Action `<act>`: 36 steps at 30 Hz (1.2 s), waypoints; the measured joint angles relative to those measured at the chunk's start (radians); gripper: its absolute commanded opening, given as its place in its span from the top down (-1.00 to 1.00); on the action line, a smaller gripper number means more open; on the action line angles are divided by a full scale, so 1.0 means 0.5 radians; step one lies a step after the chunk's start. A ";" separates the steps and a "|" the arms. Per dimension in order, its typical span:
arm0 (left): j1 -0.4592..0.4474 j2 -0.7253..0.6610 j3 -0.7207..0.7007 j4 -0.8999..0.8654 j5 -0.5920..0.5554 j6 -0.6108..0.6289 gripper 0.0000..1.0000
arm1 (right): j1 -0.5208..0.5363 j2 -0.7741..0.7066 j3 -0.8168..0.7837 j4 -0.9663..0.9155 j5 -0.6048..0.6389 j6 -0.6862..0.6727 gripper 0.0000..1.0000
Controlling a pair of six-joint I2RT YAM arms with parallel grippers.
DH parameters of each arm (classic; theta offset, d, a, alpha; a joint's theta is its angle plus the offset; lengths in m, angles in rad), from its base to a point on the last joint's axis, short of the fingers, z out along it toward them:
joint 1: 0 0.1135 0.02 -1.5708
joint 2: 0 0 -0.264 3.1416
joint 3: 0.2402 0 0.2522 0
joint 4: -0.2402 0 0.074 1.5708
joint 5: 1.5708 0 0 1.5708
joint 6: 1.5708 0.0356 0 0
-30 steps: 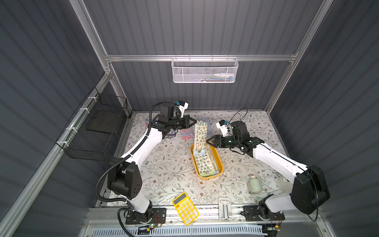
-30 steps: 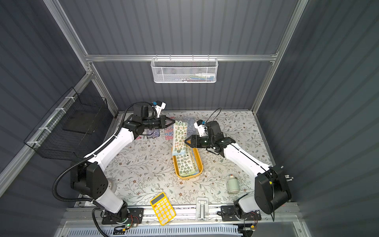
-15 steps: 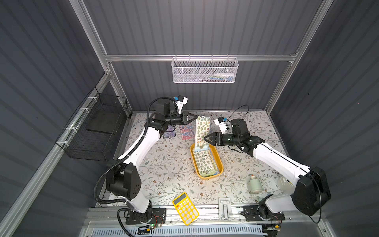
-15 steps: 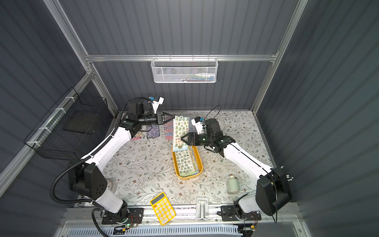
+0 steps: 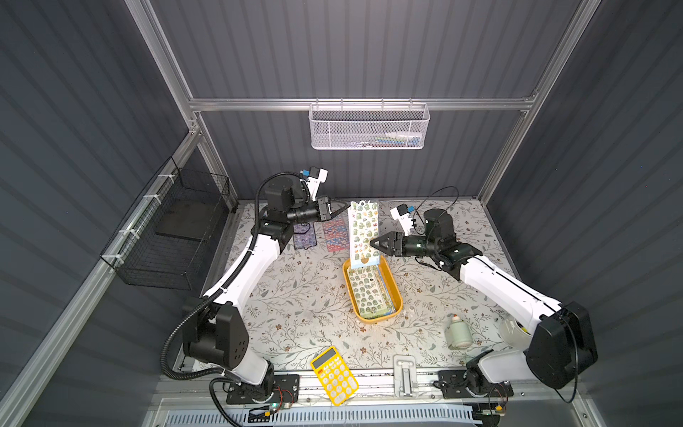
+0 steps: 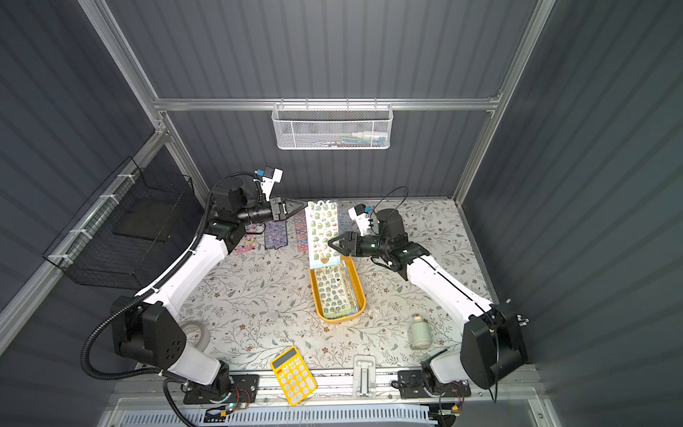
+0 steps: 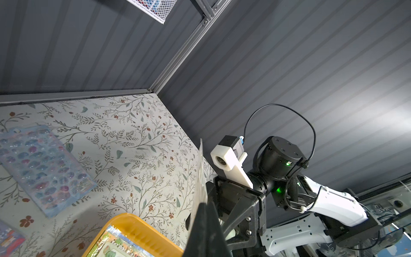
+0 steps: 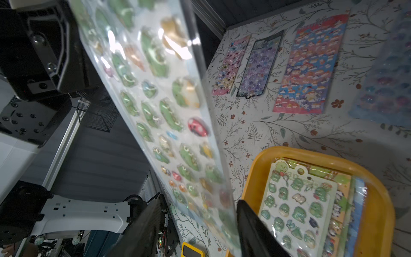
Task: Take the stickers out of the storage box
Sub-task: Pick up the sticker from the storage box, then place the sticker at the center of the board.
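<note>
over the far end of the storage box: one frog sheet hangs clear, its lower end just above the far rim
left claw: pinched shut on the frog sheet's top corner
right claw: jaws apart, straddling the sheet's side edge about midway, not clamped as far as i can tell
sheet axis: long side steeply upright, hang-hole end up, printed face toward the front
step: looks like mid-lift of one sheet, with a stack left in the box and laid-out sheets flat at the far side of the tabletop
next move: i'd guess swing it over to that row and lay it flat, keeping the floppy lower end off the rim
</note>
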 measured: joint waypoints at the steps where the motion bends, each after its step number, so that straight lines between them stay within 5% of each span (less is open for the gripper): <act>1: 0.000 0.001 -0.014 0.021 0.008 -0.022 1.00 | 0.000 0.008 0.000 0.025 -0.024 0.024 0.01; 5: 0.000 0.003 -0.037 0.118 0.024 -0.091 1.00 | 0.001 0.049 0.024 0.111 -0.092 0.116 0.55; 10: 0.008 0.003 -0.047 0.173 0.029 -0.135 0.94 | 0.001 0.060 0.048 0.162 -0.122 0.169 0.97; 17: 0.027 0.025 -0.069 0.198 0.013 -0.185 -0.02 | 0.000 0.054 0.054 0.103 -0.090 0.142 1.00; 21: 0.055 0.025 -0.071 0.172 -0.045 -0.201 -0.92 | -0.018 0.041 0.063 0.037 -0.073 0.106 1.00; 22: 0.065 0.025 -0.071 0.156 -0.068 -0.200 -0.99 | -0.030 0.037 0.064 0.024 -0.073 0.097 1.00; 36: 0.170 -0.241 -0.070 -0.361 -0.583 0.084 -0.99 | -0.220 0.034 0.331 -0.597 0.140 -0.383 1.00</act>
